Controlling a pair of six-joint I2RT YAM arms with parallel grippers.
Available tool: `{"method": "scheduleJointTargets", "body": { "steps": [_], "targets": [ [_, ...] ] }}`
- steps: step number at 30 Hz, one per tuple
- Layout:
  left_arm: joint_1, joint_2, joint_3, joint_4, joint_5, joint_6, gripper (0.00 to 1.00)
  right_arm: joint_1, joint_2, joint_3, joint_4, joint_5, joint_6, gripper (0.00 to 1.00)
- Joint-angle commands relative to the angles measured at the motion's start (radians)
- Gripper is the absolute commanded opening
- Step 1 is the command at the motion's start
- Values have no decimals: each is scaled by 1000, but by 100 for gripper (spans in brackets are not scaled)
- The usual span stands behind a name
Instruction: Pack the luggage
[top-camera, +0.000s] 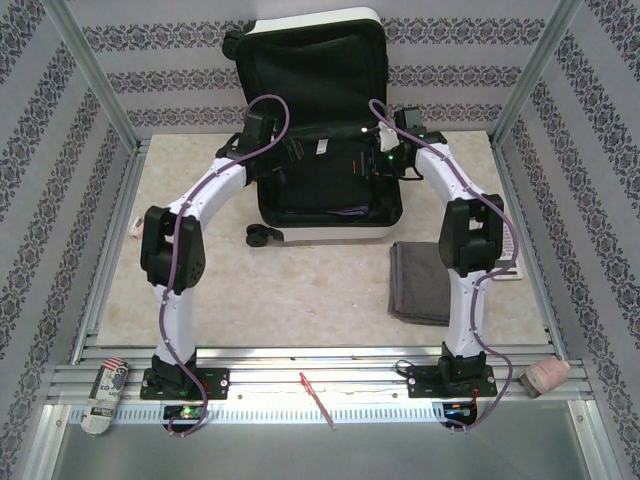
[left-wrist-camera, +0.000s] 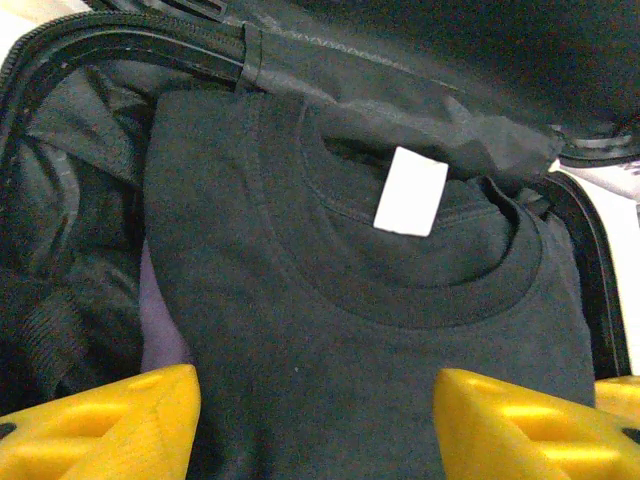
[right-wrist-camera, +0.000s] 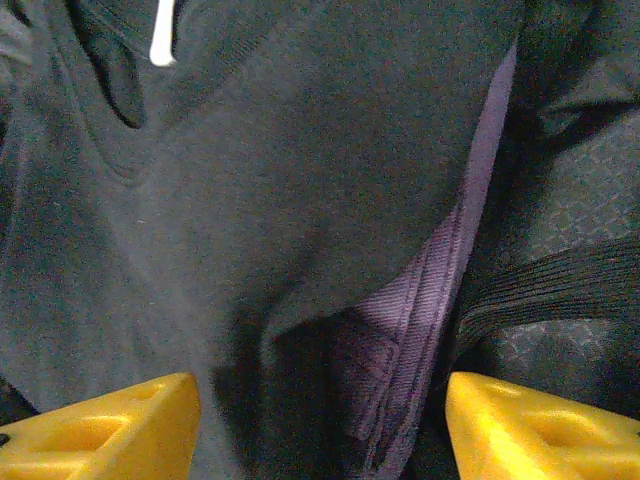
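Two open, empty: left claw (left-wrist-camera: 320, 425) and right claw (right-wrist-camera: 320, 425) hover over dark folded sweatshirt (left-wrist-camera: 360, 330) inside small white hard-shell suitcase (top-camera: 330, 232). Folded grey cloth (top-camera: 420, 282) on desk (top-camera: 300, 290) lies nearer my right arm.

The pale beige table (top-camera: 300, 290) carries the luggage (top-camera: 315, 75) at far centre, lying open with its lid propped upright against the far wall. A folded grey cloth (top-camera: 418, 283) lies to the near right of it. On the near metal rail (top-camera: 350, 372) sit a crumpled printed packet (top-camera: 105, 395) at left, a thin red item (top-camera: 315, 395) in the middle and a pink object (top-camera: 545, 378) at right.
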Motion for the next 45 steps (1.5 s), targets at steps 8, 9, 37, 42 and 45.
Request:
{"method": "scheduleJointTargets", "body": {
  "steps": [8,9,37,42,45],
  "targets": [
    [-66,-123,-178,150,-34,28,64,85,-87,-70,199,-168,95,63],
    [-80,-131,-214,183,-52,25,65,97,-74,-75,227,-169,111,63],
    [-217,-348,-524,300,-213,11,69,0,-66,-350,605,-280,331,63],
    [-216,-385,-492,233,-208,91,69,-6,-219,-460,612,-252,284,64],
    [-216,-397,-466,195,-204,156,71,-16,-298,-531,618,-215,265,64]
  ]
}}
